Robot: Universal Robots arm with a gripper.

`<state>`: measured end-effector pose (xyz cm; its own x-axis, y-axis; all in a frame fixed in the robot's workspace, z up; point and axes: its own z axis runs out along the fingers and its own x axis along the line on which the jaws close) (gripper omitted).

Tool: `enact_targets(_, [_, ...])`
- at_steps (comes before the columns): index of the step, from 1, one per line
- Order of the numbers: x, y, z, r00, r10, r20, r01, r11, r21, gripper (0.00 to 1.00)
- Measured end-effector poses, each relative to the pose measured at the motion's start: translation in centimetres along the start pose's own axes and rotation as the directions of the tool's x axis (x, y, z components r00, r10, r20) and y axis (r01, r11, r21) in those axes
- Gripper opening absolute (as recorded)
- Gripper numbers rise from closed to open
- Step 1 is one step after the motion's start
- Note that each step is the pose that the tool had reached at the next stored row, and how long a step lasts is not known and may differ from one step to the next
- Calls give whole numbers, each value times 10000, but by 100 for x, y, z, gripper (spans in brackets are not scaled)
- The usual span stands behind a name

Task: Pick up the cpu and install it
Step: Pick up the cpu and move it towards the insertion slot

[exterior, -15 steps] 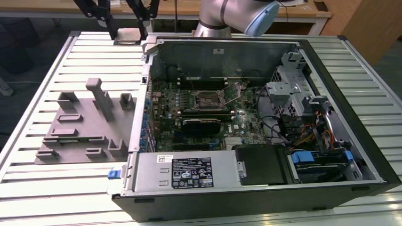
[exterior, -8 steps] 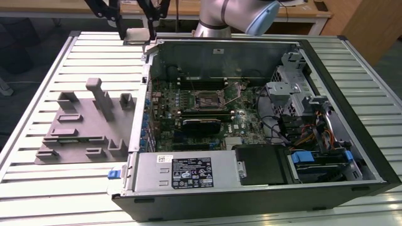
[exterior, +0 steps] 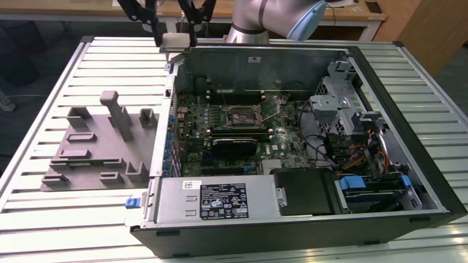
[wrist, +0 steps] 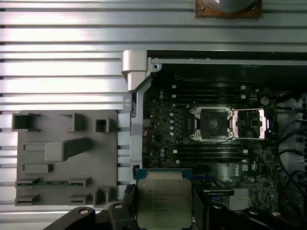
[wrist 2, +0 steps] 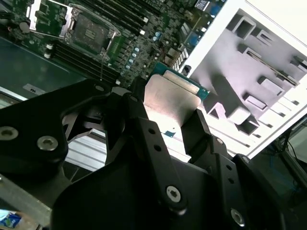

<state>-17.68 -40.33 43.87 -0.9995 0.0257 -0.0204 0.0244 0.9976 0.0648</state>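
The computer case (exterior: 292,241) lies open on the table (exterior: 44,219). Inside it sits the green board (exterior: 190,118). The socket (wrist: 211,123) in the middle of the board has its lid flipped open. The grey fixture (exterior: 95,148) lies just beside the case. The exterior view shows the gripper (exterior: 175,30) up over the case's far corner. Both wrist views show the cpu (wrist: 163,201) close up, shiny with a green rim. Two black fingers (wrist 2: 148,143) squeeze its sides, closed just to its width, holding it over the case's edge.
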Motion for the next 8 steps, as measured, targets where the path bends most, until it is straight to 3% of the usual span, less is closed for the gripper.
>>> enact_targets(8, [-234, 5, 8, 10000, 0, -1, 0, 10000, 0, 55])
